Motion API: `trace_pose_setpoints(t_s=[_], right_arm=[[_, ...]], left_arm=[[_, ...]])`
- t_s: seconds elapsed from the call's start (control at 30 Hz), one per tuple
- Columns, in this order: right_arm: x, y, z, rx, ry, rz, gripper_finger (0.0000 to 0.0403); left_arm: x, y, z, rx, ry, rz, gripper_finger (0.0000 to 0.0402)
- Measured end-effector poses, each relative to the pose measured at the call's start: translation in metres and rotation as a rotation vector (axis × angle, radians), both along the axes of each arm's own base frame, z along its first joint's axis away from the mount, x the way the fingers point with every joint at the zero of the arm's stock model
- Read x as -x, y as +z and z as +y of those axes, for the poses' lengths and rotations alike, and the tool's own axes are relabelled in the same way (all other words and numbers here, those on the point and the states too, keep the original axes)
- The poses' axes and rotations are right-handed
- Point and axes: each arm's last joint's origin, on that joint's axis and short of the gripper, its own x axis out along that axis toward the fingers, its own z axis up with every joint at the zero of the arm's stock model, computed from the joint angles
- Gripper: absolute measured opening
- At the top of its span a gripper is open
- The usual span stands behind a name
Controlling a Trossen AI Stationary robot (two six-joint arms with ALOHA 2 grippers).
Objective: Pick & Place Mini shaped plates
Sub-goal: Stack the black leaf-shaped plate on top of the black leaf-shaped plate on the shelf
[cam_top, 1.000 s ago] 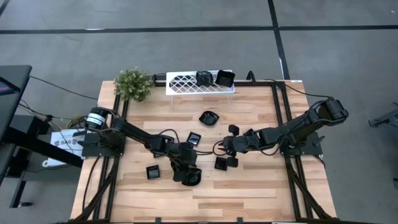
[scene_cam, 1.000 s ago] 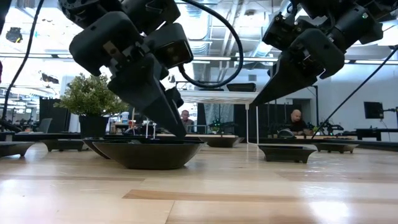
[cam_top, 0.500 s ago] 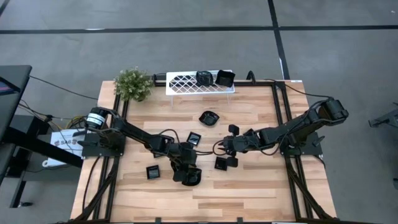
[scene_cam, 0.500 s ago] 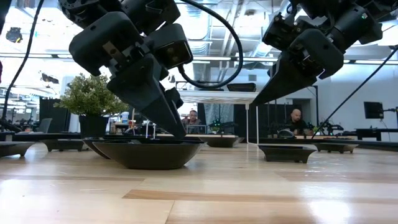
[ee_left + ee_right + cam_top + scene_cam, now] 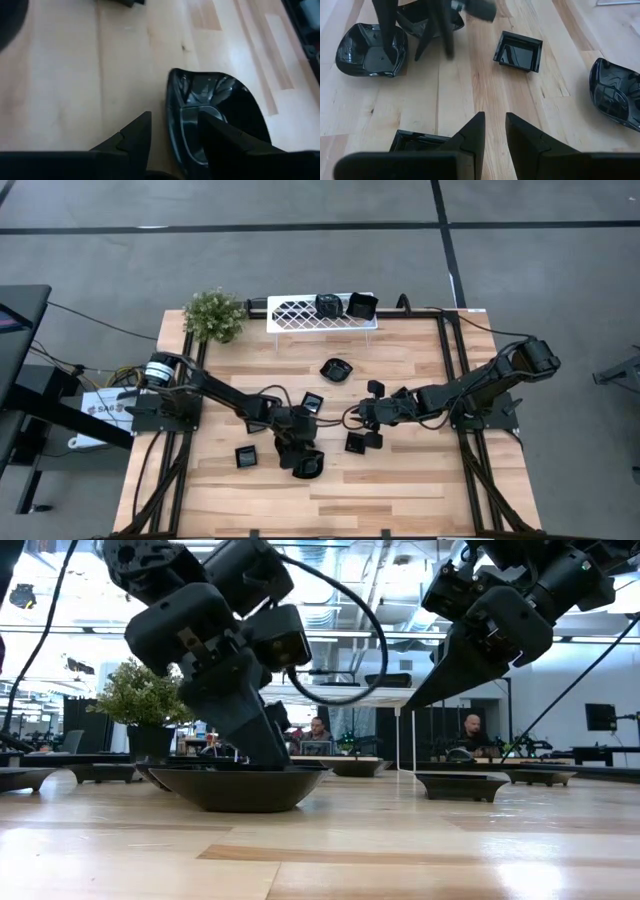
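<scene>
- Left gripper (image 5: 303,461) is down at the near-middle of the table (image 5: 400,490), its fingers (image 5: 132,140) straddling the rim of a wavy dish (image 5: 310,465): one finger outside the wall, the other inside the bowl, the rim between them but not visibly clamped.
- The low view shows that dish (image 5: 240,785) sitting flat on the wood, gripper planted in it.
- Right gripper (image 5: 365,418) hangs above the table's centre, jaws a narrow slit, holding nothing; a square dish (image 5: 412,141) lies just below it, another (image 5: 518,51) farther ahead.
- Against a second ago: the left arm has swung slightly, the wavy dish has stayed where it was, and the right arm has not budged.
- Dishes are glossy black, some square with flat floors, some rounded with rippled rims; two stand in the white lattice rack (image 5: 300,312) at the far edge.
- Table is pale planked wood; a small green plant (image 5: 214,313) sits at the far left corner.
</scene>
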Motion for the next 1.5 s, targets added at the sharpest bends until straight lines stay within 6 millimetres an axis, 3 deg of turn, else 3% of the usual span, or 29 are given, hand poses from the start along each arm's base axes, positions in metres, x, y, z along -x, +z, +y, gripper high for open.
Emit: trace_pose_setpoints(t_s=[0.17,0.7,1.23,1.5], right_arm=[[-0.0001,0.0002,0.0,0.0,0.0,-0.002,0.0071],[0.0,0.0,0.0,0.0,0.0,0.0,0.0071],[0.0,0.0,0.0,0.0,0.0,0.0,0.0071],[0.0,0.0,0.0,0.0,0.0,0.0,0.0071]], left_arm=[[-0.0039,-0.0097,0.0001,0.067,-0.019,0.014,0.0163],[-0.0051,-0.0067,0.0028,0.073,-0.017,0.004,0.0159],[-0.006,-0.0059,0.0023,0.065,-0.059,-0.024,0.004],[-0.0078,-0.0044,0.0019,0.063,-0.091,-0.055,0.0011]])
